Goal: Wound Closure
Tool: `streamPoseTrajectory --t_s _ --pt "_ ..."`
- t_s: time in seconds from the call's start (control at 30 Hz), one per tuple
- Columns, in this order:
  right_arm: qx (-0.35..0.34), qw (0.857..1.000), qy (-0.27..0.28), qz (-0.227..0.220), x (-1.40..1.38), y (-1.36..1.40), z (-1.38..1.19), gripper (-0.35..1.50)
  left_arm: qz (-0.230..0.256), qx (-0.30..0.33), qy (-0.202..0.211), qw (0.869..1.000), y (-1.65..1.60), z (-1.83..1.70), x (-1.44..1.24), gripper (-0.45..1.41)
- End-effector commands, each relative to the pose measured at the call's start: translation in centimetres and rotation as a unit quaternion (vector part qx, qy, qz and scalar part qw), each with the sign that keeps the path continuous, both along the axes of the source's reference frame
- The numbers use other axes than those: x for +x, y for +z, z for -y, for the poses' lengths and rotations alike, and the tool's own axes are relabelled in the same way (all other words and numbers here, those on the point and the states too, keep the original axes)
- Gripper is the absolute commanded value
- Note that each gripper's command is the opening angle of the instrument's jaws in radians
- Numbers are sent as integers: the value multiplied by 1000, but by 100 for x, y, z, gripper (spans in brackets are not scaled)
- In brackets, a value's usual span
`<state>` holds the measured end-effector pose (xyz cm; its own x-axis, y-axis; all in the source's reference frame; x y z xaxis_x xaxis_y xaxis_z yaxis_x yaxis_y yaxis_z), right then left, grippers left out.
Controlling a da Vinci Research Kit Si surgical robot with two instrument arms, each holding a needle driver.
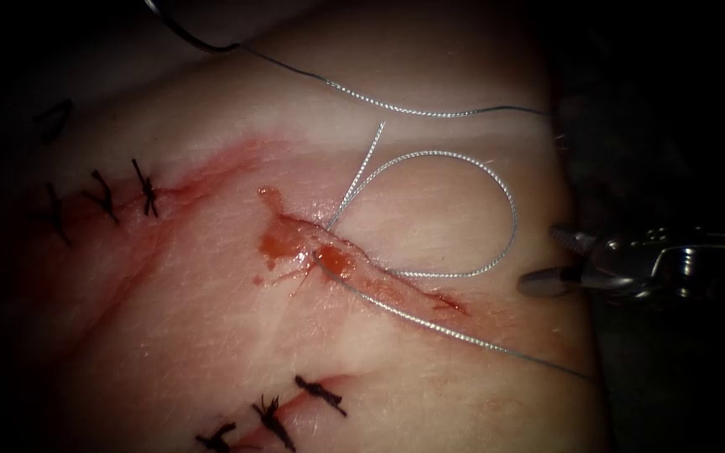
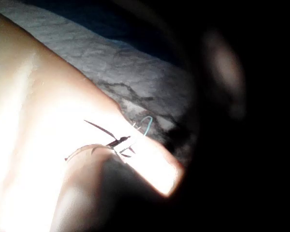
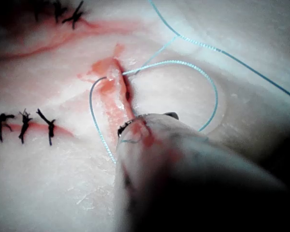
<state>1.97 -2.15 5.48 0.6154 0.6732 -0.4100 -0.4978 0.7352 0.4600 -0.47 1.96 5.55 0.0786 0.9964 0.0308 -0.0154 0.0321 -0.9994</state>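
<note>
Endoscope view puts the right arm's steel end effector (image 1: pixel 551 260) at the right edge of the pale pork-belly tissue (image 1: pixel 211 335), its two short jaws spread apart and holding nothing, with the tips pointing left toward the wound. Just beside the upper jaw curves the far side of a loop of grey braided thread (image 1: pixel 509 210). That loop lies flat on the tissue to the right of the cut and runs back to the open red cut (image 1: pixel 354 268), where the thread enters the tissue near the cut's upper left end. A short free end rises from there up and to the right. Another strand leaves the cut on its lower edge and runs straight down and to the right, off the tissue's edge. A further length crosses the top of the tissue from upper left to right.

The cut is a narrow slit whose long axis runs from upper left to lower right, wet with pooled red fluid (image 1: pixel 283 243) at its upper left end. Finished rows of dark knotted stitches (image 1: pixel 102 197) sit well to the left and below it. Whether the needle is in the tissue I cannot tell.

Right wrist view shows the same thread (image 3: pixel 203 72) looping beside the cut (image 3: pixel 113 96).
</note>
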Motion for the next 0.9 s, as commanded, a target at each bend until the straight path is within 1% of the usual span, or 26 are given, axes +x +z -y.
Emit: streamPoseTrajectory --t_s 0.03,0.1,0.13,0.17,0.2,0.3,0.37,0.4,0.43,0.47,0.5,0.57,0.6,0.7,0.77,0.9 --pt "4 1000 0 -14 37 6 7 74 0 0 0 1000 5 -1 -5 -45" --pt "9 1000 -9 -17 65 16 19 36 0 -1 0 1000 6 0 -6 -45" --pt "12 1000 -20 -8 75 24 27 58 0 0 0 1000 6 0 -6 -45" --pt "12 1000 -24 -6 78 27 30 69 0 0 0 1000 6 0 -6 -45" --pt "14 1000 -27 -7 80 30 32 74 0 0 0 1000 6 0 -6 -45" --pt "21 999 -31 -10 85 28 31 69 0 0 0 1000 6 0 -6 -45" --pt "24 999 -30 -9 87 24 28 58 0 0 0 1000 6 0 -6 -45" --pt "30 999 -28 -10 90 16 23 56 0 0 0 1000 6 0 -6 -45" --pt "30 999 -28 -10 90 16 23 56 0 0 0 1000 6 0 -6 -45" --pt "34 999 -26 -10 91 7 18 42 0 0 0 1000 6 0 -6 -45" --pt "30 999 -20 -10 91 -1 15 36 0 0 0 1000 6 0 -5 -45" --pt "28 999 -17 -9 92 -4 14 36 0 0 0 1000 6 0 -5 -45" --pt "26 1000 -14 -7 92 -8 14 31 0 0 0 1000 6 0 -5 -45" --pt "22 1000 -19 -8 94 -8 16 32 0 0 0 1000 6 0 -5 -45" --pt "21 1000 -19 -8 94 -7 17 49 0 0 0 1000 6 0 -5 -45" --pt "18 1000 -22 -8 96 -5 24 54 0 0 0 1000 6 0 -6 -45"
